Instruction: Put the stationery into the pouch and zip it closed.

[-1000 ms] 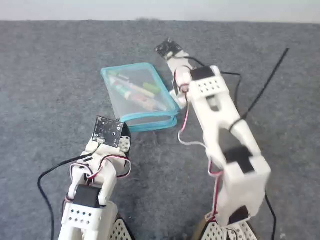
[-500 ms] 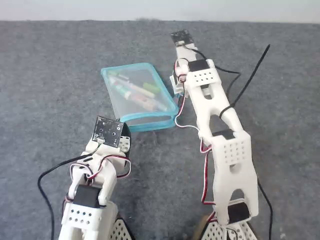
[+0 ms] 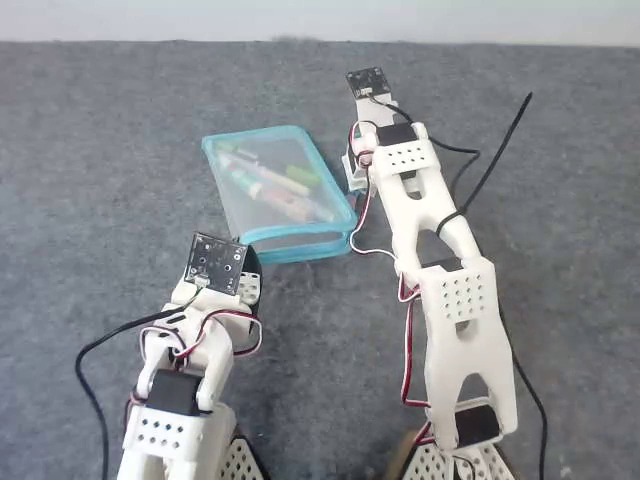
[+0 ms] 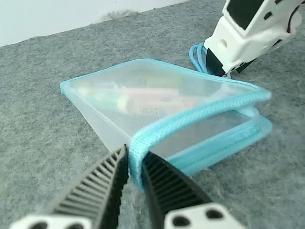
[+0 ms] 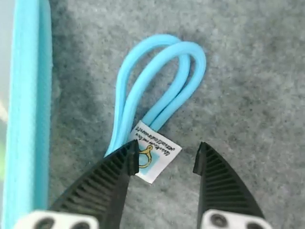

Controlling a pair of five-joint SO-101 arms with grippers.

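Note:
The translucent pouch (image 3: 262, 205) with teal edging lies flat on the grey carpet, and several pens (image 3: 275, 185) show through it. My left gripper (image 4: 135, 164) is shut on the teal edge at the pouch's (image 4: 157, 109) near corner; in the high view it (image 3: 250, 260) sits at the pouch's front left corner. At the pouch's right side, my right gripper (image 5: 164, 155) is open just above the carpet. Its jaws straddle the white tag (image 5: 155, 151) of the teal cord loop (image 5: 164, 78). The right arm's wrist (image 3: 390, 160) covers that spot in the high view.
Grey carpet (image 3: 120, 150) covers the table, with free room left of and beyond the pouch. A black cable (image 3: 500, 160) arcs right of the right arm. The right arm's white gripper body (image 4: 248, 28) stands just behind the pouch in the left wrist view.
The right arm has stretched out and dropped low, bringing its gripper down at the pouch's right side. The left arm and the pouch have stayed put.

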